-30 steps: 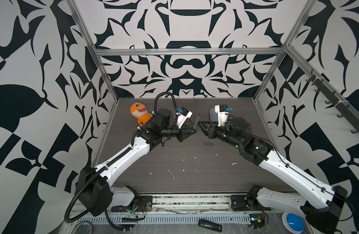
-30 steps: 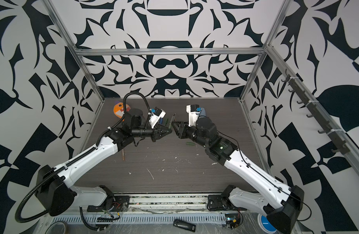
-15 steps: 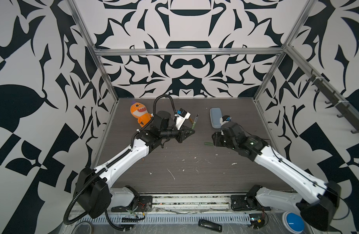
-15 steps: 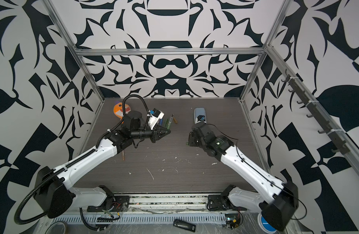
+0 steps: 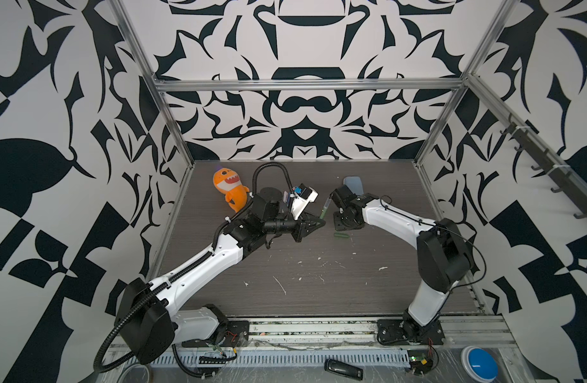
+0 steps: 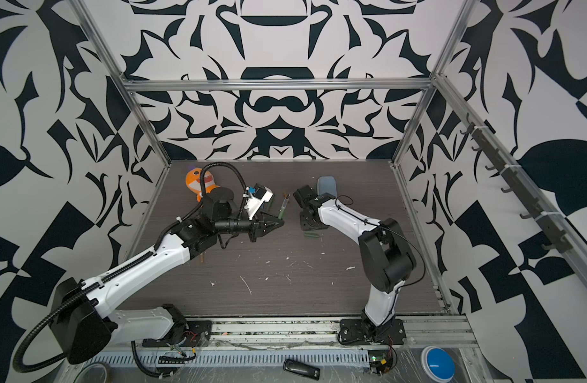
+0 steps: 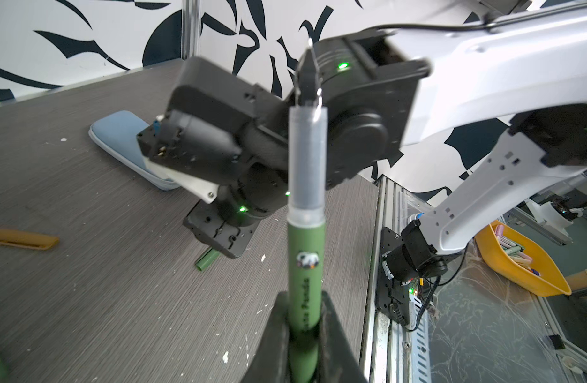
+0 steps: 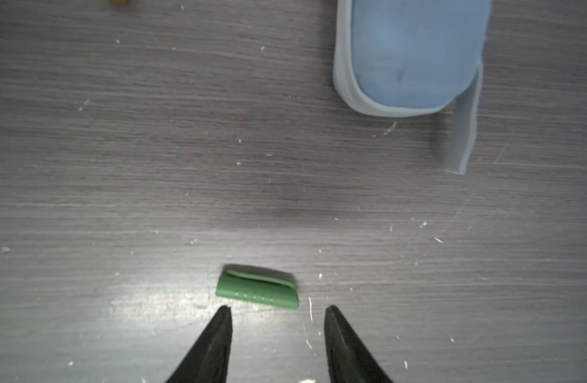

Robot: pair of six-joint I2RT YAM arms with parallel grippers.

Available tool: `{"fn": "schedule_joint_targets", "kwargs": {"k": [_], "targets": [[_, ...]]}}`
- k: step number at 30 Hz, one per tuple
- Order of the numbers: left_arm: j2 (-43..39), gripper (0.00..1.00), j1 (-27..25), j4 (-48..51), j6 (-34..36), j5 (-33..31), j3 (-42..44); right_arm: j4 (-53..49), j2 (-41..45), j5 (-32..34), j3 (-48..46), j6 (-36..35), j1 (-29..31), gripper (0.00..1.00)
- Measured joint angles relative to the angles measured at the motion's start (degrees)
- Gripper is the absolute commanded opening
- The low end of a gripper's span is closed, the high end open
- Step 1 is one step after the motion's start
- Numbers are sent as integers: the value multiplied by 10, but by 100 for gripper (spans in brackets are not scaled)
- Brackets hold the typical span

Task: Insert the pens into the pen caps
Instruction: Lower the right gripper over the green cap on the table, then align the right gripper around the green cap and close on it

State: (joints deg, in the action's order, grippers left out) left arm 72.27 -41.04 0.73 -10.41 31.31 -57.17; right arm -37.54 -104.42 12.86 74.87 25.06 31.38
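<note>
The only legible writing is showing in the left wrist view, on the green pen (image 7: 306, 265). Dark lettering is running lengthwise along its barrel, and the word "Panda" is reading clearly. A shorter word before it is lying partly between the fingers of the left gripper (image 7: 304, 300), which is clamping the barrel, so only its ending "te" is coming through. Toward the pen's tip from the lettering, a small round badge (image 7: 307, 259) is showing a black-and-white panda face. In both top views this print is appearing too small to read.
</note>
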Motion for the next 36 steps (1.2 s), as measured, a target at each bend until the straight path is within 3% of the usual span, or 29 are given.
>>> {"fn": "schedule_joint_targets", "kwargs": {"k": [7, 15, 27, 36], "targets": [[0, 3, -3, -4, -1, 0, 0, 0, -63, -9, 12, -2, 0, 48], [0, 3, -3, -4, -1, 0, 0, 1, -67, -33, 12, 0, 0, 46], [0, 3, -3, 0, 3, 7, 0, 10, -7, -64, -75, 6, 7, 46], [0, 3, -4, 0, 3, 16, 0, -5, 30, -64, -79, -2, 9, 46]]}}
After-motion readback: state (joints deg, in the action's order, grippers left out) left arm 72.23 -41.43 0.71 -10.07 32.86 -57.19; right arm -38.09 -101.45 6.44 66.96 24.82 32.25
